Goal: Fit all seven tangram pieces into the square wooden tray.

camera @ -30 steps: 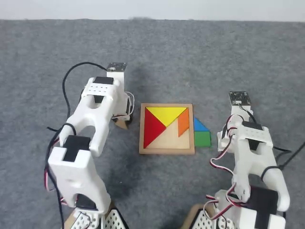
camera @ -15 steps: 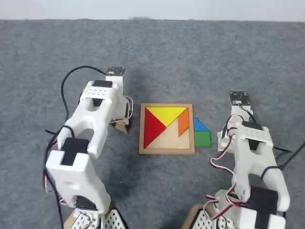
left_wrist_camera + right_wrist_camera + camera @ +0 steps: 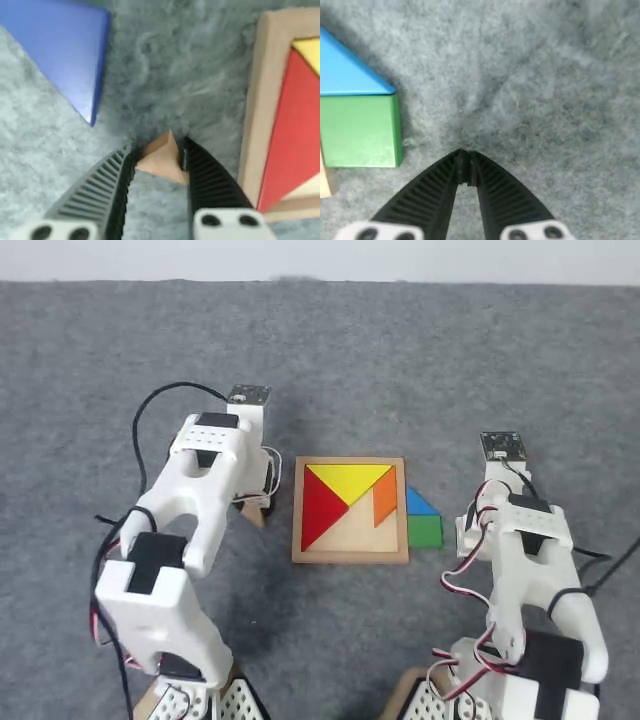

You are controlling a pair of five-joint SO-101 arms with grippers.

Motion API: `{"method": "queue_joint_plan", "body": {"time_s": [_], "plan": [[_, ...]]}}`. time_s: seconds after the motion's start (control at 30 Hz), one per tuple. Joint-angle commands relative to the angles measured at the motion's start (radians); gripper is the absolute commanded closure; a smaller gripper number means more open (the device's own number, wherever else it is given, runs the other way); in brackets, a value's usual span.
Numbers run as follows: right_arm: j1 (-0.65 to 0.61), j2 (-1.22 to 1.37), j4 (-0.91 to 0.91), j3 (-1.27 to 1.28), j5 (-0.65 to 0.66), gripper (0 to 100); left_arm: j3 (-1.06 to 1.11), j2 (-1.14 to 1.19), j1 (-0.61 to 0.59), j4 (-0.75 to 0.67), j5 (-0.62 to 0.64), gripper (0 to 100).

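Grey carpet point(image 3: 400, 360) underlies everything; the left gripper point(image 3: 156, 147) pinches a small tan wooden triangle point(image 3: 161, 161) by slanted edges beside the square wooden tray point(image 3: 350, 553), so it may squirt out. The right gripper point(image 3: 465, 167), past the green wooden square point(image 3: 360, 131), is closed, empty

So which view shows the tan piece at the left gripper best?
The left wrist view: the tan piece sits close up between the left gripper's fingers, beside the tray. The high view catches just a corner of it poking out beside the left arm.
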Motion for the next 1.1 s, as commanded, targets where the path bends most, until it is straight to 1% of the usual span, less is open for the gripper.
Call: {"method": "queue_joint_plan", "body": {"time_s": [0.0,0.13,0.2,0.47,0.57,0.73,0.87,0.93,1.07], "plan": [[0.013,-0.047,-0.018,-0.005,0.012,99.0,0.001,-0.051,0.002,0.005,-0.035,93],[0.013,-0.047,-0.018,-0.005,0.011,99.0,-0.033,-0.051,0.008,0.006,-0.040,93],[0.013,-0.047,-0.018,-0.005,0.011,99.0,-0.050,-0.051,0.032,0.020,-0.063,93],[0.013,-0.047,-0.018,-0.005,0.009,99.0,-0.232,-0.051,0.221,0.173,-0.069,93],[0.013,-0.047,-0.018,-0.005,0.009,99.0,-0.291,-0.051,0.288,0.209,-0.069,93],[0.013,-0.047,-0.018,-0.005,0.009,99.0,-0.358,-0.035,0.408,0.219,-0.063,93],[0.013,-0.047,-0.018,-0.005,0.009,99.0,-0.432,0.028,0.483,0.221,-0.048,93],[0.013,-0.047,-0.018,-0.005,0.009,99.0,-0.475,0.083,0.502,0.226,-0.020,93],[0.013,-0.047,-0.018,-0.005,0.009,99.0,-0.553,0.181,0.509,0.224,-0.012,93]]}}
